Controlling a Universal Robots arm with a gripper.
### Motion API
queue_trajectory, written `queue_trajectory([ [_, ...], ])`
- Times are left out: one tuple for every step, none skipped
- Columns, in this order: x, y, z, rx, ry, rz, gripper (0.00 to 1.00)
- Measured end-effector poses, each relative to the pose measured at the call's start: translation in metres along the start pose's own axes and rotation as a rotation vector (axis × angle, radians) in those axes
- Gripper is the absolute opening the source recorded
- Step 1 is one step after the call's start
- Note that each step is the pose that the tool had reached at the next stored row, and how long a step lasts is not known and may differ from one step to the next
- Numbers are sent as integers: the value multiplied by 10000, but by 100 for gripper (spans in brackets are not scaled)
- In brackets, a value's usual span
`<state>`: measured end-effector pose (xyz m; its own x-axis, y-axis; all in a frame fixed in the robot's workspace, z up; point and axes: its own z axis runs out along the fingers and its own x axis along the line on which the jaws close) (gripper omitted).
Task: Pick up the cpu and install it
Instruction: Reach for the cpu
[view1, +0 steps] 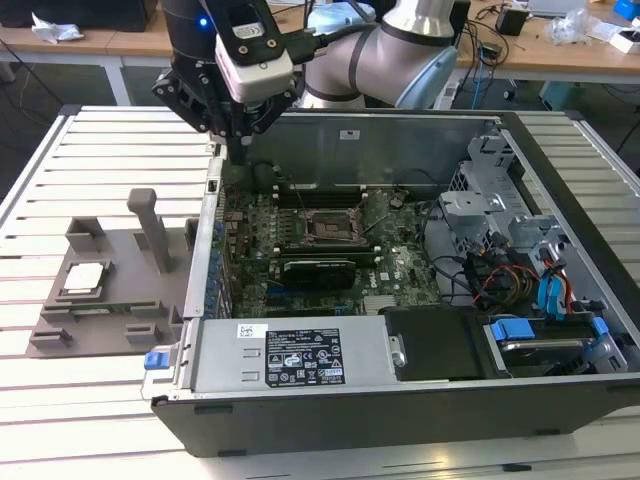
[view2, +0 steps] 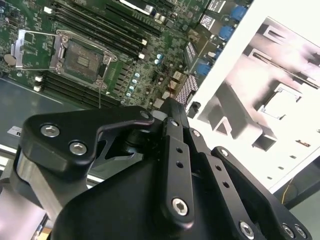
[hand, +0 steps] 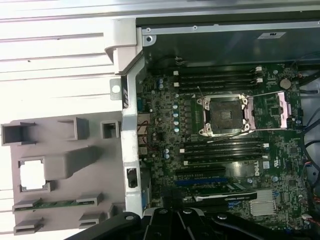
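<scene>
An open computer case (view1: 400, 415) is laid on a slatted table (view1: 100, 150). Inside, a green motherboard (view1: 300, 255) with an opened socket frame (hand: 222, 115) is seen, a power supply (view1: 290, 355) along the near side. A grey fixture tray (view1: 125, 288) is placed at the exterior view's left.

1. the tabletop (view1: 100, 150) is built of long pale metal slats with dark grooves between them, running from the exterior view's left to its right.
2. in the first wrist view these slats glare almost white under strong light.
3. behind the tabletop stand wooden desks: a left desk (view1: 90, 45) on pale legs and a right desk (view1: 570, 58).
4. a crumpled white wad (view1: 55, 28) lies on the left desk; loose cables (view1: 487, 48) and a small black box (view1: 513, 20) sit on the right desk.
5. under the left desk the floor (view1: 45, 88) is dark.
6. the light is bright and even, with soft shadows.
</scene>
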<state>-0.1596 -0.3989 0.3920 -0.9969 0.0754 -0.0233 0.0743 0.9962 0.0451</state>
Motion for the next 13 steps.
queue_trajectory([
  [11, -1, 1, -1, 0, -1, 11],
  [24, -2, 0, 0, 0, 0, 11],
  [43, -3, 1, 0, 0, 0, 11],
  [58, -4, 2, -1, 0, -1, 11],
  [68, -5, 2, -1, 0, 0, 11],
  [79, -6, 3, 0, 0, -1, 11],
  [94, -7, 4, 0, 0, -1, 11],
  [106, -8, 4, 0, 0, -1, 11],
  [116, -9, 4, 0, 0, -1, 11],
  [130, -10, 5, -1, 0, -1, 11],
  [137, -11, 5, 0, 0, -1, 11],
  [144, -11, 5, 0, 0, -1, 11],
  [157, -12, 5, 0, 0, 0, 11],
])
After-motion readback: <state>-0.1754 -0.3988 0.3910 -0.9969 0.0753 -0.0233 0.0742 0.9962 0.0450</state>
